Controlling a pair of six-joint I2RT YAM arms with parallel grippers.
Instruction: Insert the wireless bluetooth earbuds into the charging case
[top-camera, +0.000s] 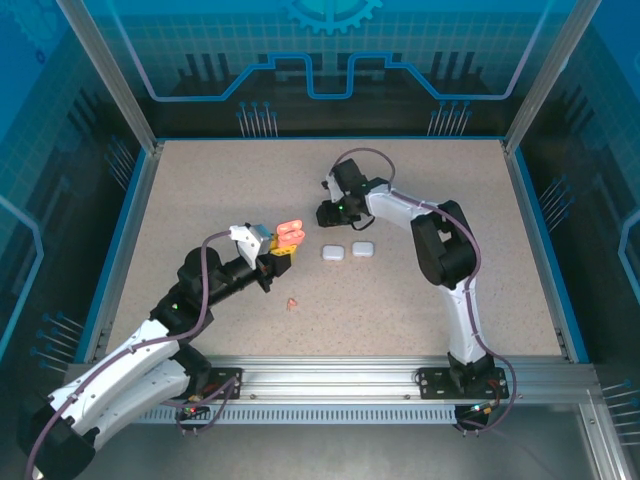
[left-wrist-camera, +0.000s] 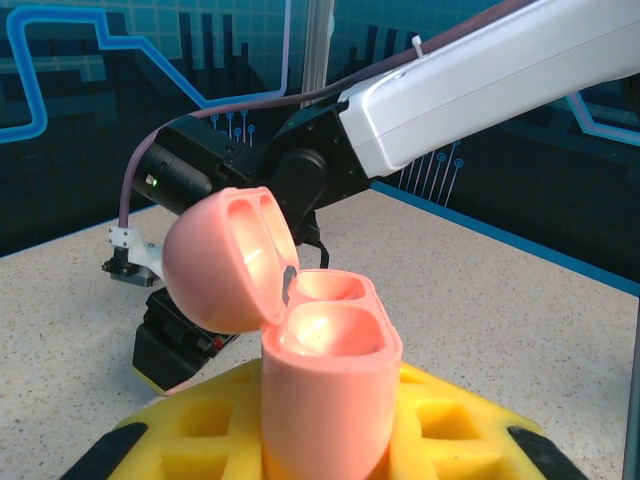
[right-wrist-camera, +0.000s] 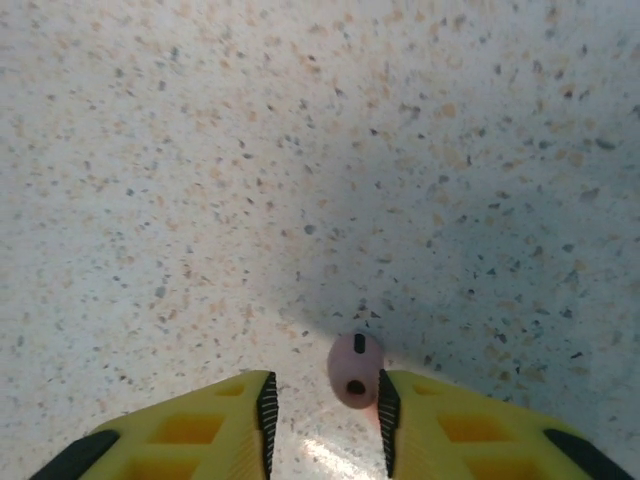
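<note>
An open pink charging case (left-wrist-camera: 330, 400) stands clenched in the left gripper (top-camera: 280, 258), lid back, both wells apparently empty. The right gripper (right-wrist-camera: 326, 410) straddles a pink earbud (right-wrist-camera: 354, 370) at the tabletop (top-camera: 200, 200), jaws released. It should pinch softly, lift straight, then lower the earbud stem-first into a well. Counted: two pink earbuds, the second earbud (top-camera: 291, 302) lying loose; three cases, including a white case (top-camera: 333, 252) and its white twin (top-camera: 362, 248).

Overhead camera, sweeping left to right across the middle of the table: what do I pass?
Open salmon-pink charging case held in the left gripper → white rounded-square case → second white rounded-square case. Left out: the tiny salmon earbud on the table, level with the salmon case left-to-right.
</note>
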